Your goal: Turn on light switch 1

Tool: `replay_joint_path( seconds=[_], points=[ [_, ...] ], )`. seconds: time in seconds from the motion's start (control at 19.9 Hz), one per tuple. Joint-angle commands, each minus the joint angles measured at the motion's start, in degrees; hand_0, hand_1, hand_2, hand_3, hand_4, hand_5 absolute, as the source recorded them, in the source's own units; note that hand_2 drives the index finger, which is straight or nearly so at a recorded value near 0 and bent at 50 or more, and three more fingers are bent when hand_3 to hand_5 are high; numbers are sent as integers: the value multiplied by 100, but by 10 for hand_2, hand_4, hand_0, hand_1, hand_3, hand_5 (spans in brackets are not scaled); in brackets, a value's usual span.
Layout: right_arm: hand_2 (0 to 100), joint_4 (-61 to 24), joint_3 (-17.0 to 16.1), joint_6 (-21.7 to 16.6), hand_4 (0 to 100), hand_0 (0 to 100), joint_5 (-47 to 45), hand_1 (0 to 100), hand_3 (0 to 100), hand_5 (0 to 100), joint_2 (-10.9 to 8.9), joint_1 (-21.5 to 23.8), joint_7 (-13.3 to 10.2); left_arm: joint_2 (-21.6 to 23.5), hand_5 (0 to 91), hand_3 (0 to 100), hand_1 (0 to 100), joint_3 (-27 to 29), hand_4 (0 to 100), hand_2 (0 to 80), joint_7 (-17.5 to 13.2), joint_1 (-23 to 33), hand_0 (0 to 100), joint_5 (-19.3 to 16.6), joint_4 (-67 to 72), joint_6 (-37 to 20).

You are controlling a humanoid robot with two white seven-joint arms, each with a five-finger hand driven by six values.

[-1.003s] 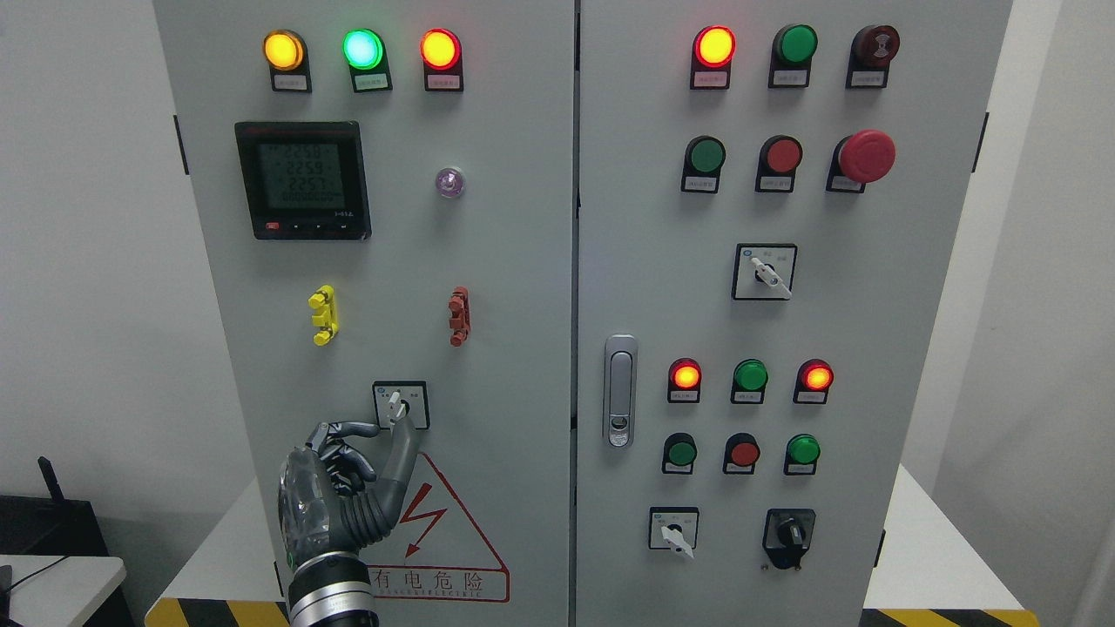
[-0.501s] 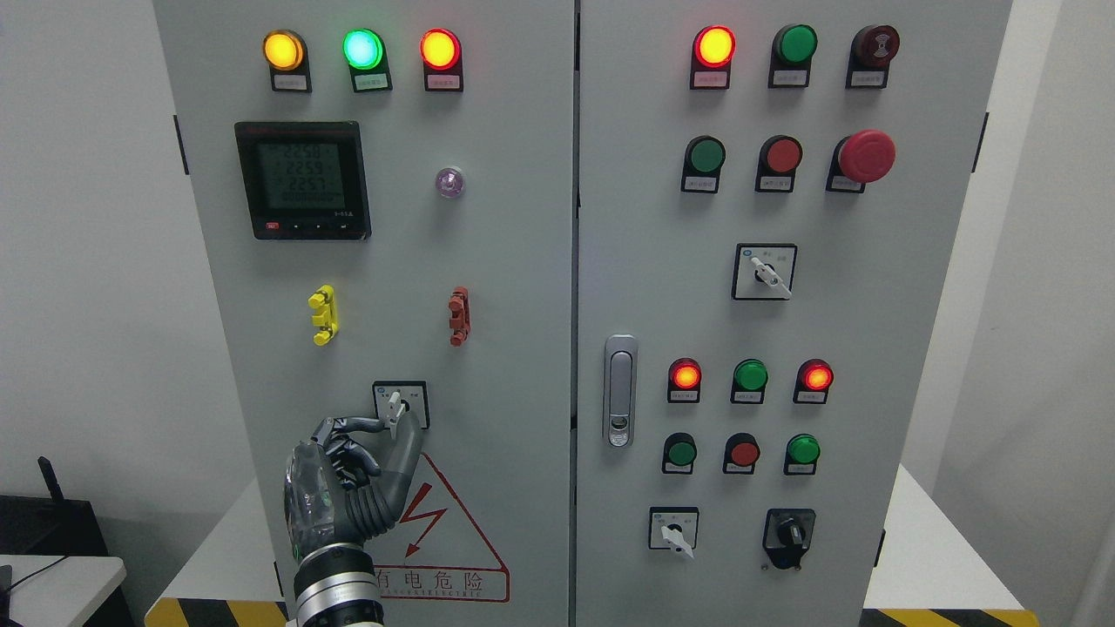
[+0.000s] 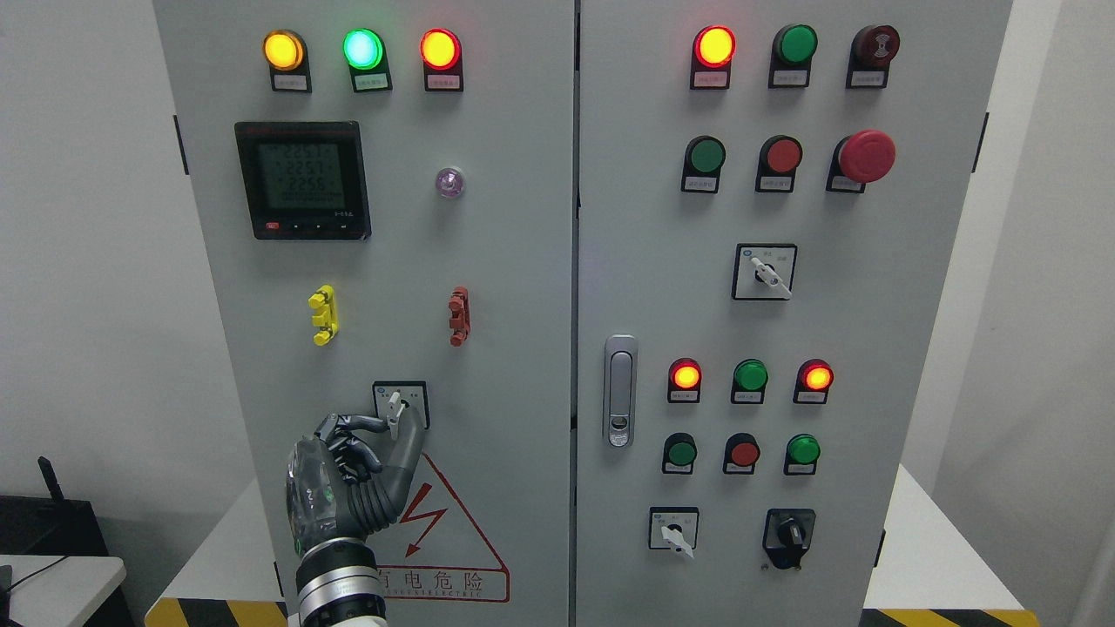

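Note:
The small rotary selector switch (image 3: 396, 401) sits in a black-framed square low on the left cabinet door, its white lever pointing up and slightly left. My left hand (image 3: 399, 426) reaches up from the lower left. Its thumb (image 3: 408, 448) and index finger (image 3: 366, 423) are closed on the lower end of the switch knob, and the other fingers are curled under. The knob's base is partly hidden by the fingertips. My right hand does not show.
The left door carries a digital meter (image 3: 303, 179), three lit lamps at the top, yellow and red clips, and a red warning triangle (image 3: 444, 531) below the switch. The right door holds push buttons, lamps, a red emergency stop (image 3: 866, 156), other selector switches and a door latch (image 3: 619, 390).
My left hand has edged right and slightly up, its thumb and index finger drawing in around the knob. The lever's angle looks unchanged.

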Motion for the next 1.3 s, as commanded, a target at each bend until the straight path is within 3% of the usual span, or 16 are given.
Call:
replay_joint_path(
  seconds=[0.0,1.25],
  points=[
    [0,0,132,4,0,120,26,389,0,0,-3,0,-2,-2,859,956,544,-20,961,560,-15,-15,165,2,-1,9],
    [0,0,132,4,0,120,26,389,0,0,-3,0,-2,-2,860,974,511,-20,970,578,-24,-76,233,2,-10,194]
  ],
)
